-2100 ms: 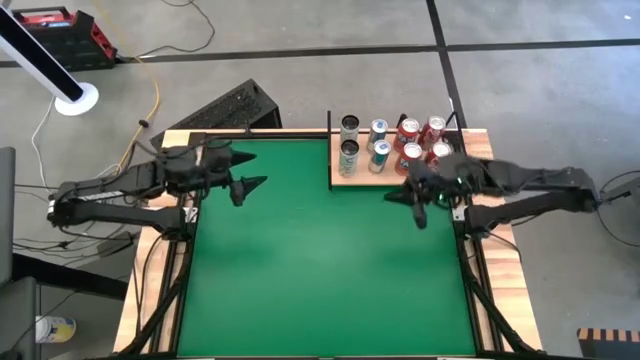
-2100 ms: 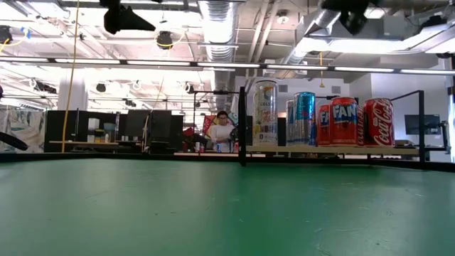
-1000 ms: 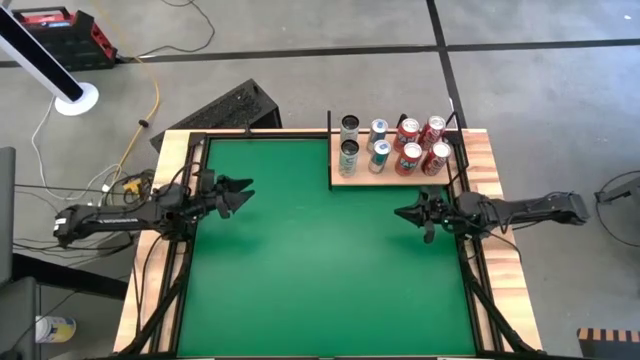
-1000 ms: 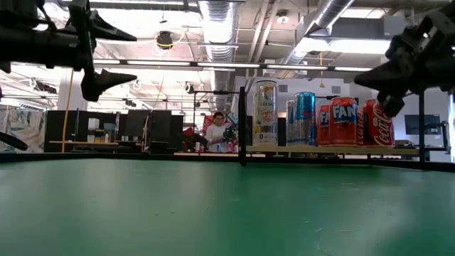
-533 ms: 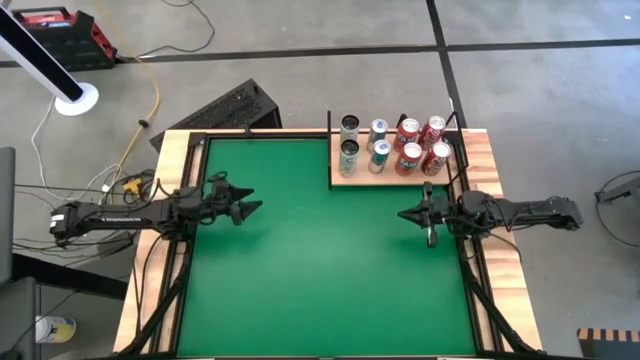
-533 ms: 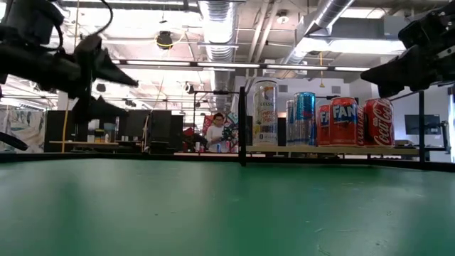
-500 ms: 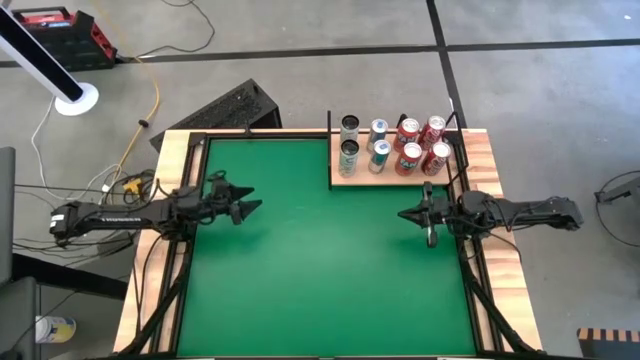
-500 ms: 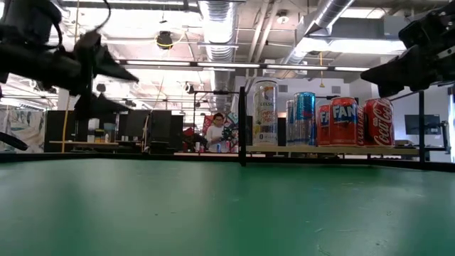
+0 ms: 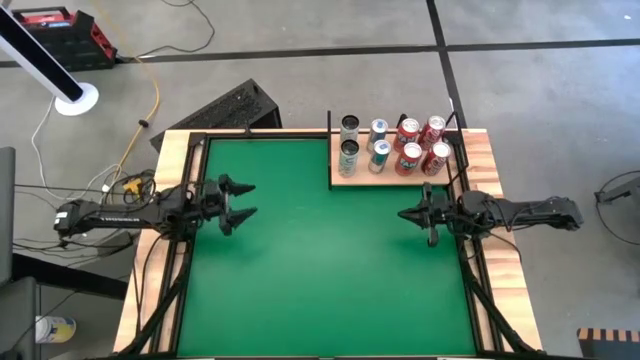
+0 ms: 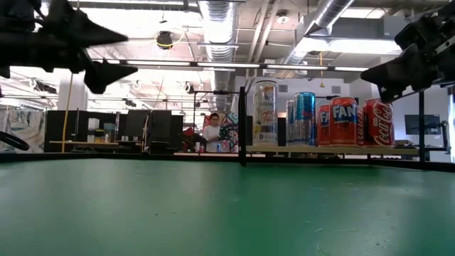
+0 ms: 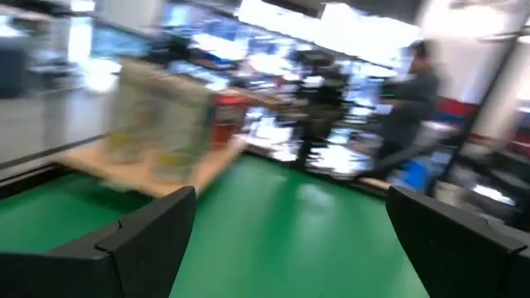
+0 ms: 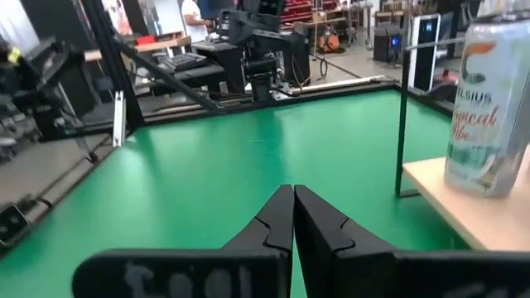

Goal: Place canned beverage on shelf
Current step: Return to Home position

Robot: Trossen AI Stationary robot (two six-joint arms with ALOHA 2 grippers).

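hovering over green felt, room beyond: left end effector spread, right end effector pinched, empty

Green felt table, wooden rim. Pale wood shelf sits on felt at far right corner. Eight cans upright on shelf, two rows of four.

The tabletop is green. The shelf is pale wood with thin black rods. The cola can is red with white letters, the Fanta can orange, another can blue, the tall can white with some orange.
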